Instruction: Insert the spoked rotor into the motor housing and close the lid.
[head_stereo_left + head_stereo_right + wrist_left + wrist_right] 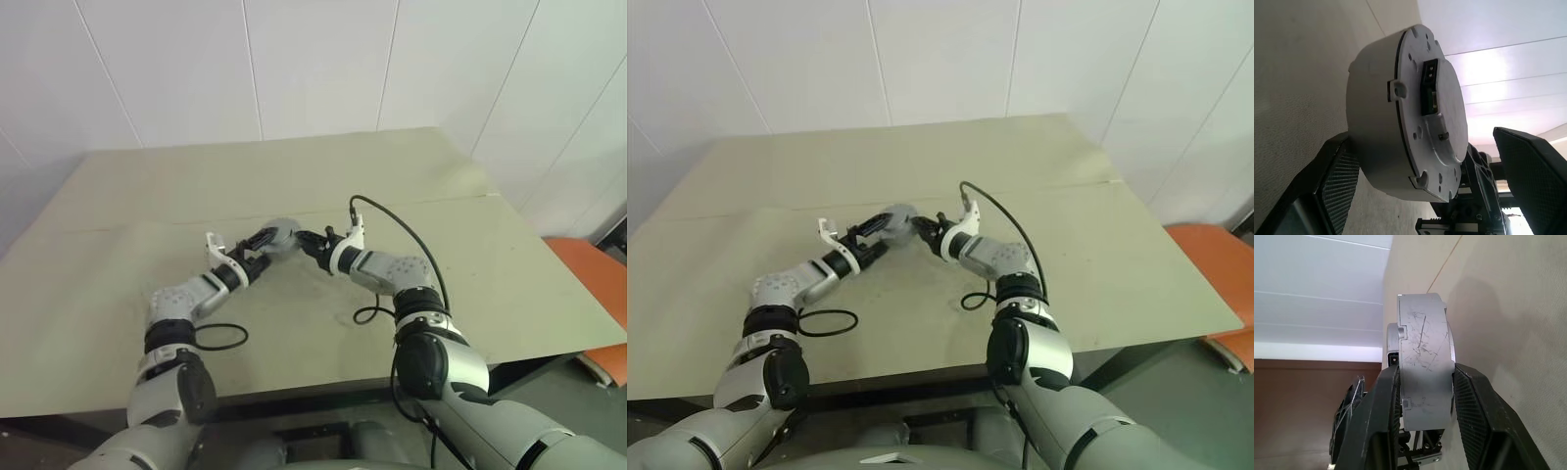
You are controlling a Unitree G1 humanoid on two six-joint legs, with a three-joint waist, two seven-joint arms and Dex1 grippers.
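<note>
Your right gripper (1422, 423) clamps the silvery motor housing (1422, 357) edge-on above mid-tabletop (509, 274); your left gripper (1435, 181) has its jaws spread wide around it, one finger (1339, 181) beside its rim; pale olive tabletop, white panelled wall (323, 59), orange object (588, 264) at right.

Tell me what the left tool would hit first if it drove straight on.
Probably the grey round motor assembly, standing between the left tool's open fingers; the right tool grips it from the far side. Depth is unclear.
</note>
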